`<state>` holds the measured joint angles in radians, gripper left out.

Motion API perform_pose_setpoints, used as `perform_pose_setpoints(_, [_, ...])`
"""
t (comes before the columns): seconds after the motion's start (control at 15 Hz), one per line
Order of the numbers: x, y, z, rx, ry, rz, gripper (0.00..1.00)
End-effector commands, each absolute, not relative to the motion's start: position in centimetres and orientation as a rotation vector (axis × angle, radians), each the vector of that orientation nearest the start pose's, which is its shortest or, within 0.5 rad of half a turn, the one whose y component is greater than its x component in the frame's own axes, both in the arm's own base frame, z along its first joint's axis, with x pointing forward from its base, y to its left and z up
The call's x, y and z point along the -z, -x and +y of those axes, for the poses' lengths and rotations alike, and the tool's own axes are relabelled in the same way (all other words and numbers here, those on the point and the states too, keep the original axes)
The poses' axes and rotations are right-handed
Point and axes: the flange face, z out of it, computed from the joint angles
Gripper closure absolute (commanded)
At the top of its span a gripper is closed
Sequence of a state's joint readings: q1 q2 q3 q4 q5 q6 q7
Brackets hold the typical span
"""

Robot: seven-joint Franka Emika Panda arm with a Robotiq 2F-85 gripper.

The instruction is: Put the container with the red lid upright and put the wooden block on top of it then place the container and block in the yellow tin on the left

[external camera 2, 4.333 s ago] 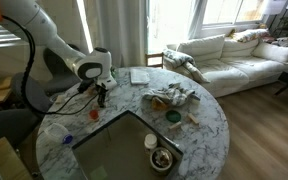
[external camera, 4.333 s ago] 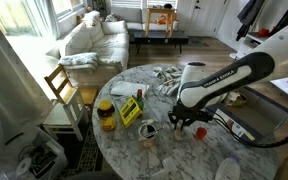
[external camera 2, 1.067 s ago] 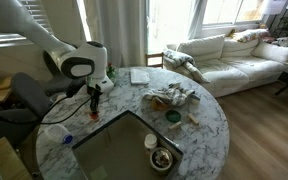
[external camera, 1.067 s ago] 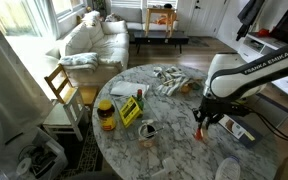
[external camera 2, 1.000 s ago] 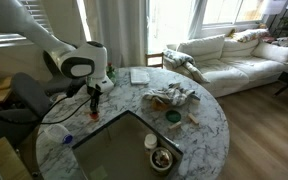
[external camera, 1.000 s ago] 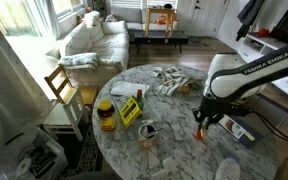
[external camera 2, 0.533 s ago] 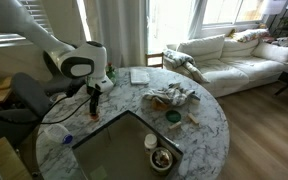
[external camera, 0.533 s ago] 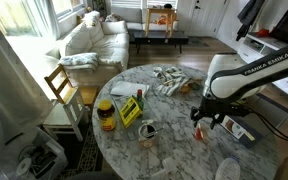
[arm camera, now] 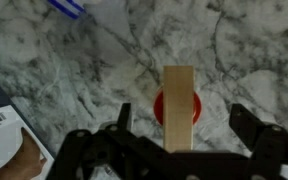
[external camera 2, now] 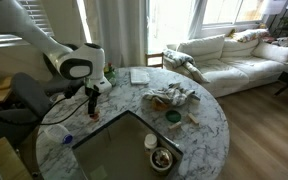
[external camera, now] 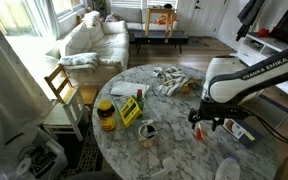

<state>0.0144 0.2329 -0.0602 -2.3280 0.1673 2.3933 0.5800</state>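
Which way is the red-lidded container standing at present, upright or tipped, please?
Upright: in the wrist view its red lid faces the camera, with the wooden block resting across it.

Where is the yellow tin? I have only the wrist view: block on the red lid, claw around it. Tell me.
Observer: In an exterior view the yellow tin lies across the marble table, well apart from the claw.
Operator: Name what stands beside it.
Observer: A dark jar with a yellow lid, on the tin's side away from the claw.
Operator: Report anything along the way.
Observer: A small round object sits between claw and tin; I cannot tell what it is.
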Motion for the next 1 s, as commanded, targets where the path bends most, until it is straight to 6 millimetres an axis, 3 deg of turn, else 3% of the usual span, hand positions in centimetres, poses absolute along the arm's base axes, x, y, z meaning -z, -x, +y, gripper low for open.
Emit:
perform_pose_setpoints(0.0, [-21.4, -49.6, -2.0, -0.263, 2.882, 1.158, 0.01])
perform_pose_setpoints(0.53, [-20.2, -49.5, -1.8, -0.276, 2.882, 1.159, 0.19])
perform_pose_setpoints(0.67, [-20.0, -49.6, -1.8, -0.27, 2.884, 1.166, 0.35])
perform_pose_setpoints(0.8, [-20.0, -49.6, -1.8, -0.263, 2.884, 1.171, 0.6])
perform_pose_setpoints(0.93, [-20.1, -49.7, -1.6, -0.26, 2.884, 1.179, 0.74])
